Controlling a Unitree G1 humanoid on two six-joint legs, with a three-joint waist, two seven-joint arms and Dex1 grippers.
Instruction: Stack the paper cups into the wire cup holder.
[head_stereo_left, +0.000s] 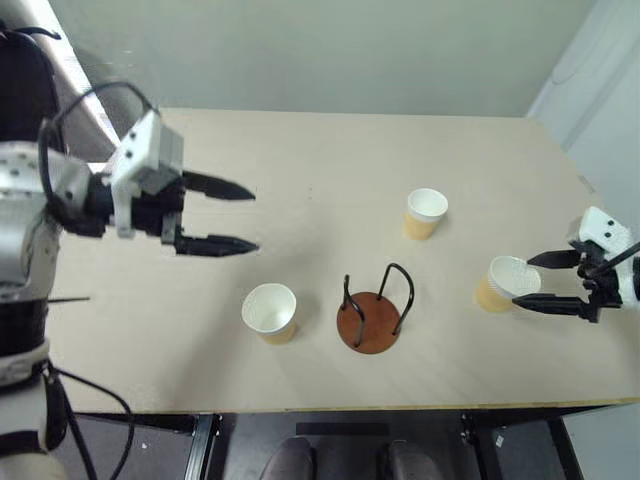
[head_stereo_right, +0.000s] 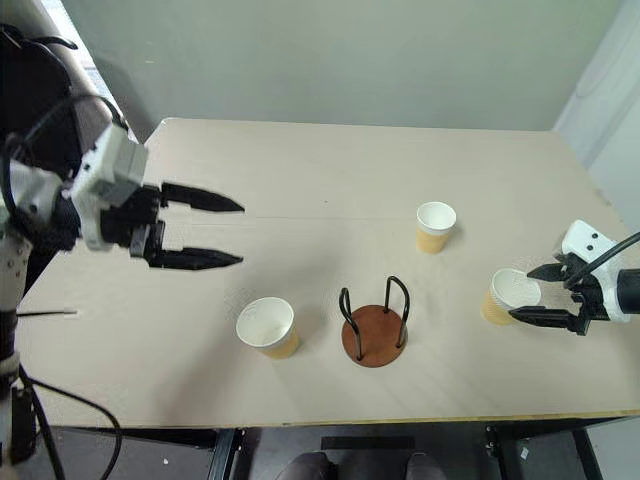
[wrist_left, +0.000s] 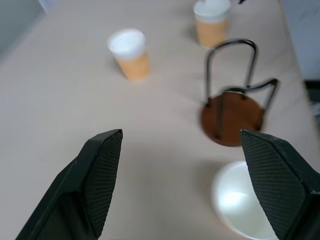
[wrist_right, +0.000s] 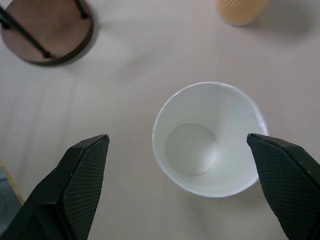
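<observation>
Right end effector (head_stereo_left: 530, 281), textured black fingers spread, flanks a tapered paper cup (head_stereo_left: 503, 283).

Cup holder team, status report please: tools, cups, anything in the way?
Left tool open, raised over the table. Right tool open, straddling the right paper cup, not yet gripped. Wire cup holder empty; three cups upright. Nothing in the way.

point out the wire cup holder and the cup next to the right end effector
wire cup holder (head_stereo_left: 372, 325), left eye view, on its brown disc base
paper cup (wrist_right: 207, 137), right wrist view, on its white inside
</observation>
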